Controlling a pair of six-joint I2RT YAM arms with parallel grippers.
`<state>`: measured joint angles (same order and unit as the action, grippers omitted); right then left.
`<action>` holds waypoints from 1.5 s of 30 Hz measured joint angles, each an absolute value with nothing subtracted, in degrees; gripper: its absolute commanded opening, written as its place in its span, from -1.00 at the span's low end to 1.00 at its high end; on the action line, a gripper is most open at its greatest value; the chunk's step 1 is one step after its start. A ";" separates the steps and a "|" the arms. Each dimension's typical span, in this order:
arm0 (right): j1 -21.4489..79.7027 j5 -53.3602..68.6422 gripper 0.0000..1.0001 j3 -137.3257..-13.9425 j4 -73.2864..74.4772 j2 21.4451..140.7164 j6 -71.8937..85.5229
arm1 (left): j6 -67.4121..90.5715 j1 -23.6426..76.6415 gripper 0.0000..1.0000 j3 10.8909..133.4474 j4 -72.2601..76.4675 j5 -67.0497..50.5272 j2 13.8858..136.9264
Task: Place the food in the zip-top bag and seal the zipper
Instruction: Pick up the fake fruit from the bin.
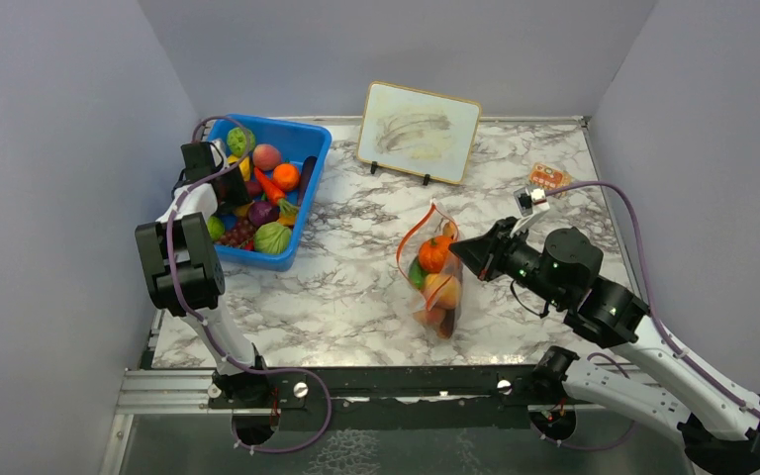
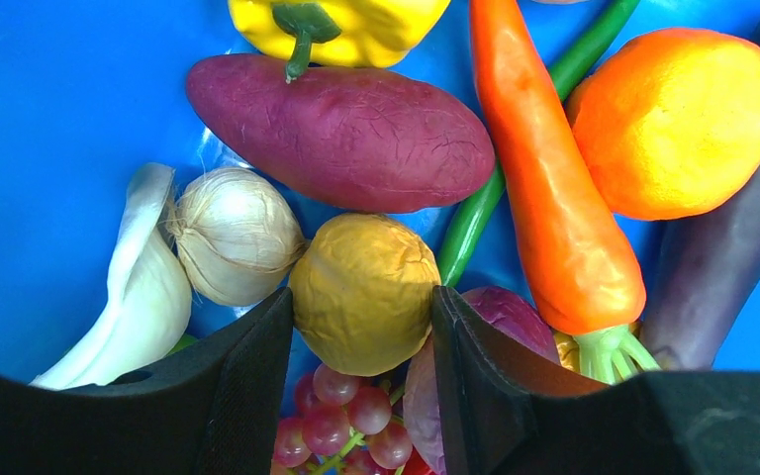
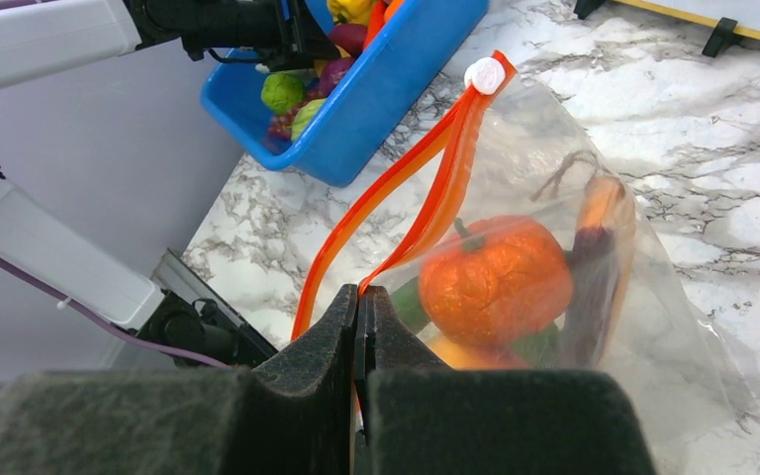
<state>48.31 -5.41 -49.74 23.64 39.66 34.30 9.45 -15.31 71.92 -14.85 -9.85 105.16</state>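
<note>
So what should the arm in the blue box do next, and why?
Probably keep the left end effector closed on the wrinkly yellow fruit and lift it. Its fingers sit either side of that fruit in the blue box, seemingly squeezing it already. The right end effector pinches the orange strip of the bag, so the mouth looks open for it.

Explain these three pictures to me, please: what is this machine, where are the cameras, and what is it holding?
Two robot arms are bolted to a marble table. One picture looks down from above; the other two come from cameras on each wrist. The left gripper is inside a blue bin of toy food, its jaws closed on a wrinkled yellow fruit. The right gripper is shut on the zip-top bag, pinching it by its orange zipper; an orange toy fruit and other pieces are already inside.
</note>
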 measured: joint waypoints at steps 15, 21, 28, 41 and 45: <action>48.31 -5.41 -0.98 -49.71 24.10 39.68 34.87 | 9.17 -14.33 -0.37 71.11 -15.29 -8.93 98.74; 48.31 -5.43 -0.98 -49.74 24.45 40.07 34.85 | 8.23 -8.10 -0.37 70.72 -15.40 -6.24 90.19; 48.31 -5.43 -0.98 -49.74 24.75 41.25 34.87 | 9.26 -4.25 -0.37 69.47 -14.28 -11.46 81.12; 48.31 -8.05 -0.98 -49.74 25.69 43.20 36.16 | 16.27 4.05 -0.36 64.49 -12.64 -32.21 72.31; 48.31 -8.80 -0.98 -49.71 24.82 45.25 36.42 | 18.39 9.37 -0.37 63.64 -12.27 -38.30 72.10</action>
